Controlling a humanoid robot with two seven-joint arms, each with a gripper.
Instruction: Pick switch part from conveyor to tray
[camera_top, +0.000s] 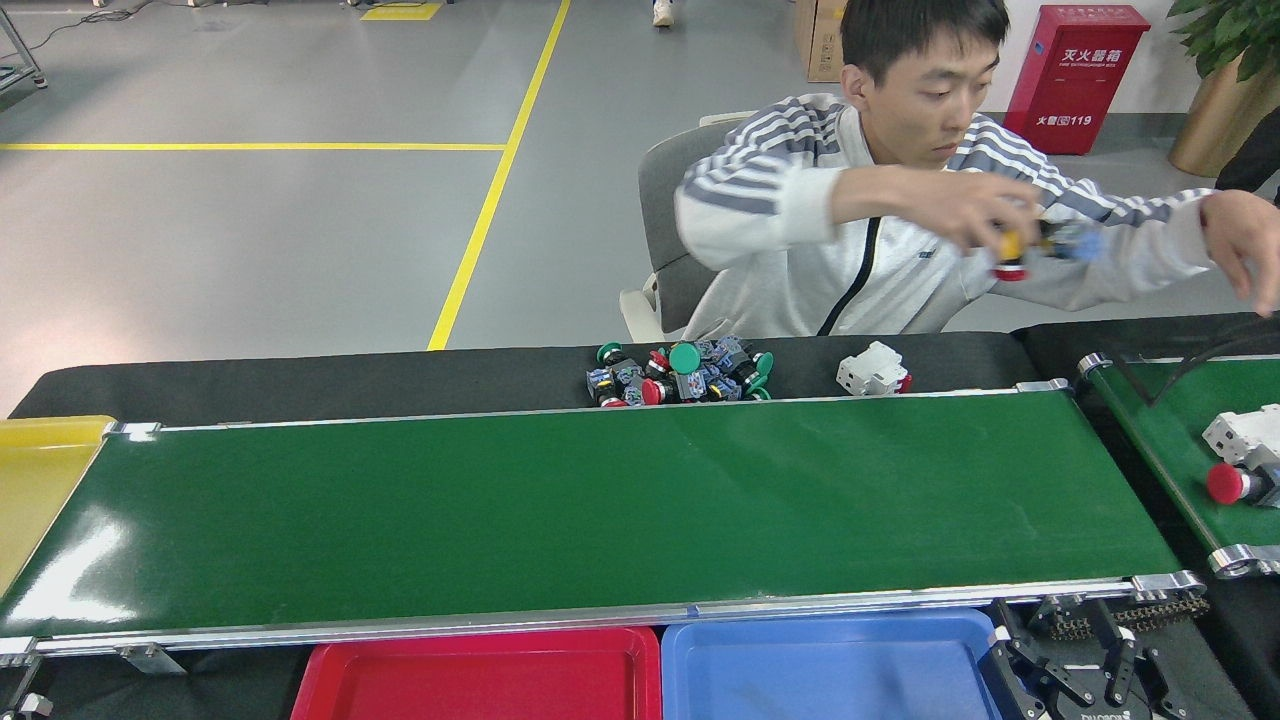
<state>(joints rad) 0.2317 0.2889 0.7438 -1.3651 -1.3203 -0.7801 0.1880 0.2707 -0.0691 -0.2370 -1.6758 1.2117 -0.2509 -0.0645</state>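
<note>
Lying bare, conveyor (560, 510) borders tray (480, 680).

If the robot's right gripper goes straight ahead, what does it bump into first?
Probably the near rail of the conveyor, just ahead of the right gripper, though depth is unclear.

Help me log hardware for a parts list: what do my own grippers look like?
The right gripper is matt black, built of jointed linkage bars with silver pivot screws and white lettering cut off at the bottom edge. Of the left gripper only a grey-and-black sliver shows at the bottom-left corner.
</note>
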